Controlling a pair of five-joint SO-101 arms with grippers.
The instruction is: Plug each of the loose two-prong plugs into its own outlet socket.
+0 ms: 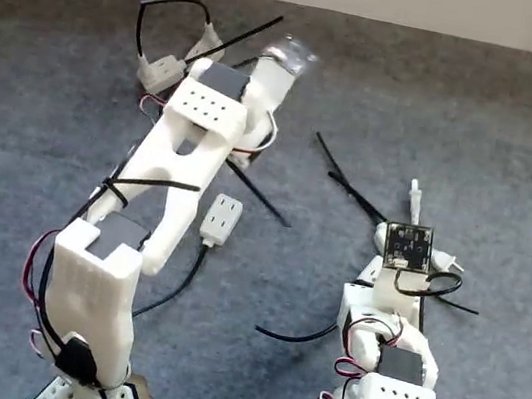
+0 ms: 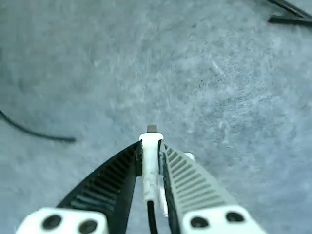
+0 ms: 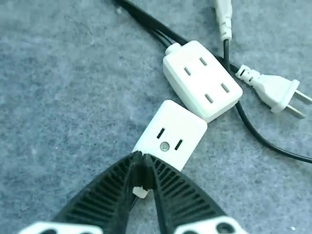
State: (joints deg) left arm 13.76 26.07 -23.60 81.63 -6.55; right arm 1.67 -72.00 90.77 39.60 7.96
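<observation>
High cam overhead, wrist cams close, downward

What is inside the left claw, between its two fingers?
The left claw clamps a white plug seen edge-on. One dark prong tip pokes out in front, and a black cord runs back. A second prong cannot be seen from this angle.

Left claw (image 2: 151,145), right claw (image 3: 144,158): clenched.

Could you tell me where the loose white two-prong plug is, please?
In the right wrist view the two-prong plug lies on the carpet beside the white outlet block; in the high view it is just right of the right arm's wrist.
</observation>
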